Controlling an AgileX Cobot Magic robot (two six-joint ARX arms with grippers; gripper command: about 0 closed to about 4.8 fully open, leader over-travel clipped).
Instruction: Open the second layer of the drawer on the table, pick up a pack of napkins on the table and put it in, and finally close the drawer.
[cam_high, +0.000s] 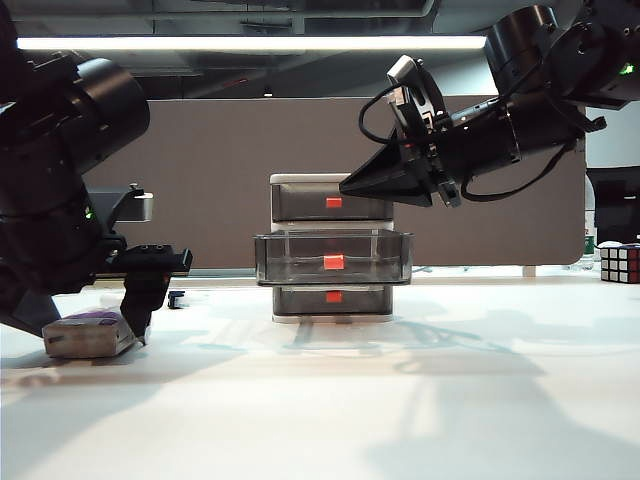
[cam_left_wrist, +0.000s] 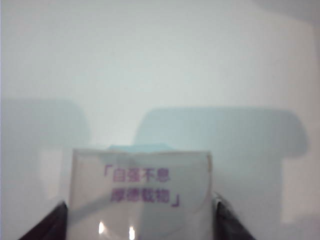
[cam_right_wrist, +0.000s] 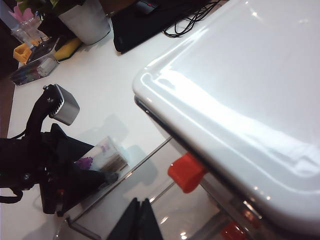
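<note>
Pack of napkins (cam_high: 88, 335) lies flat on the table (cam_high: 400, 400), far left in the exterior view, well apart from the drawer (cam_high: 331, 245). Purple top faces up; the left wrist view shows its printed face (cam_left_wrist: 140, 187) square between the two fingertips.

We judge it light, soft, compressible: film wrapper over tissue, glossy, so probably a bit slippery. Not fragile. It will squash before it slips, so a firm squeeze should be fine. Best hold, we think, is across the short width at mid-length, pads on the two long side walls, low enough to catch the body and not just the wrapper edge.

Left gripper (cam_high: 95, 330) is down at the pack, jaws wide and straddling it, one finger (cam_high: 140, 305) at its right side. Nothing clamped yet; we can't tell whether the pads touch the wrapper.

The second layer (cam_high: 333, 257) is already pulled out, tray empty as far as we see through the smoky plastic, red-orange tab (cam_high: 334, 262) facing front.

Right gripper (cam_high: 375, 180) hangs up by the top tier, fingers pinched together, holding nothing, clear of the open tray. In its wrist view the fingertips (cam_right_wrist: 140, 222) sit together just beside the cabinet's white top (cam_right_wrist: 240, 100).

Risk as we see it: an off-centre grip lets the pack sag or twist.
</note>
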